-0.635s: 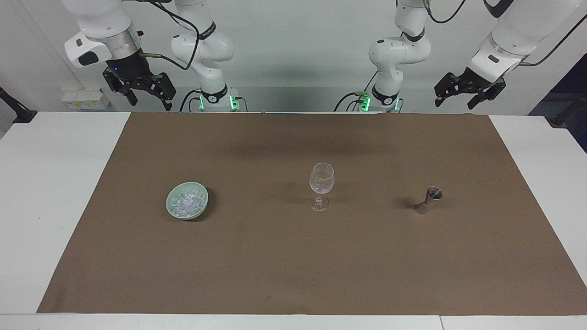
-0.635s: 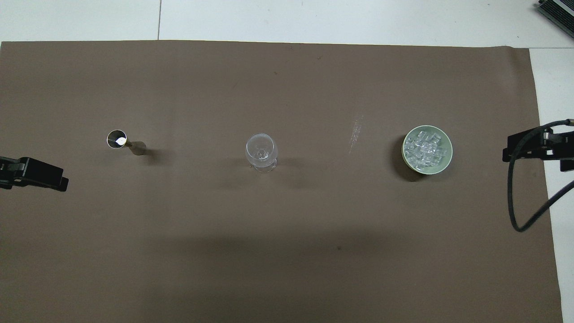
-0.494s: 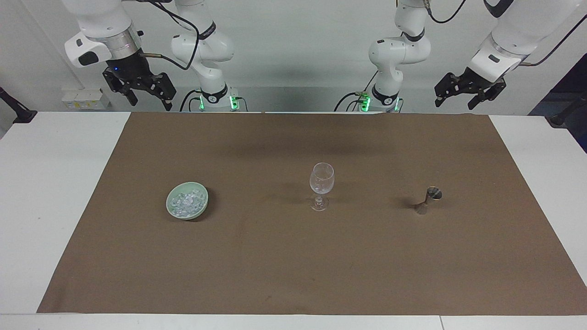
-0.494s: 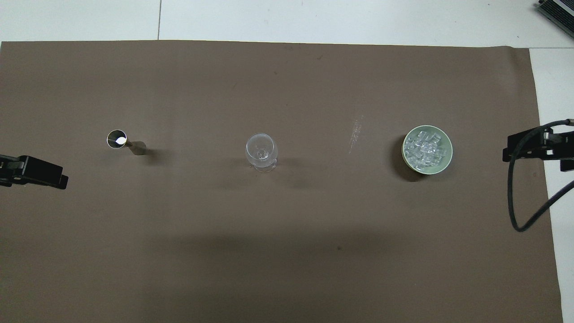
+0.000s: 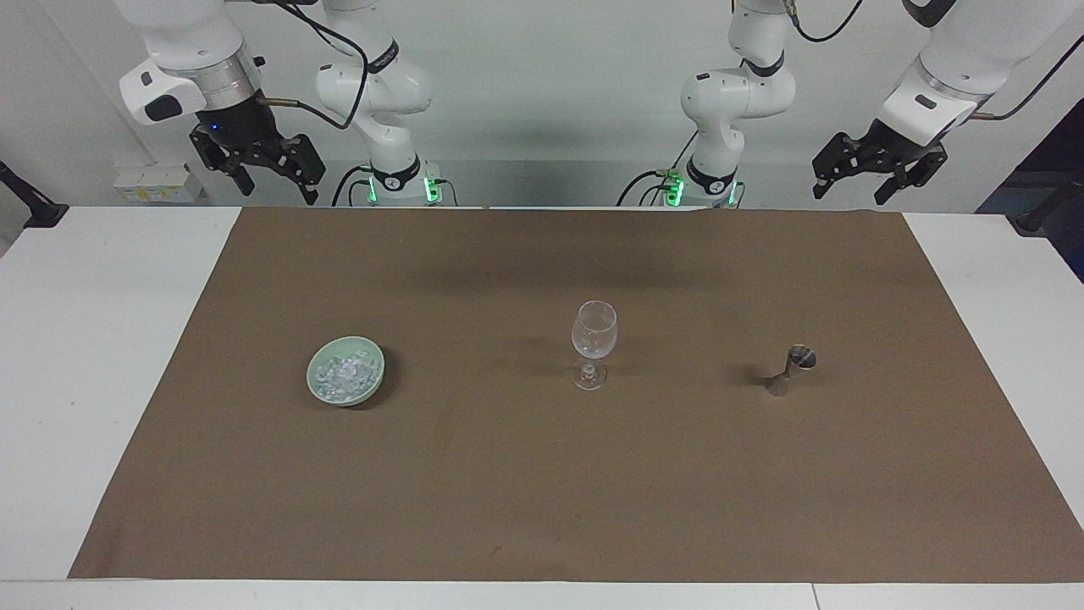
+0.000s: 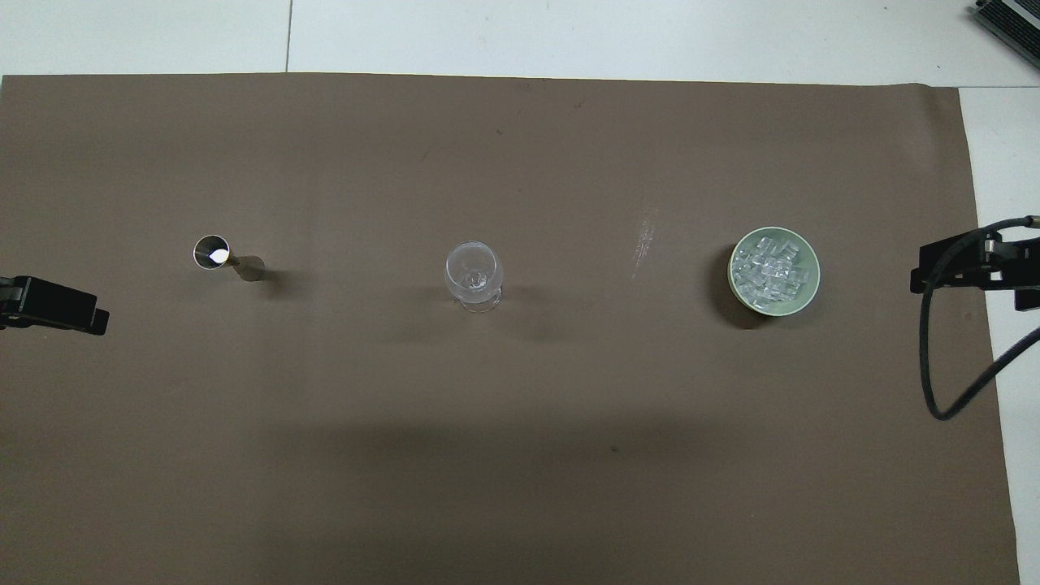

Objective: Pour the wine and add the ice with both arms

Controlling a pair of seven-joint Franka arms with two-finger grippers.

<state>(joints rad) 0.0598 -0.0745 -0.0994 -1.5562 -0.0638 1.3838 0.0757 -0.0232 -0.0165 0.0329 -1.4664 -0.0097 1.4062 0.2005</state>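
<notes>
Since the earlier frames the left tool (image 5: 881,169) has drifted a little higher and toward its own end of the bench, its tip sliding closer to the edge of the overhead view (image 6: 57,302), while the right tool (image 5: 258,169) has kept its place. Both tools hang in the air above the robots' edge of the brown mat (image 5: 542,491), each at its own end, with fingers spread wide and nothing between them. On the mat three things stand in a row, well apart from one another and all about equally far from the robots. Toward the right arm's end sits a pale green bowl (image 5: 317,378) with the ice (image 5: 343,375) heaped inside it. In the middle stands an upright stemmed glass (image 5: 593,339), clear, with no liquid to be seen in it. Toward the left arm's end stands a small metal measuring cup (image 5: 792,369), hourglass-shaped and upright, something bright glinting in its open top (image 6: 212,251). White bench (image 5: 93,339) shows on both sides of the mat.
</notes>
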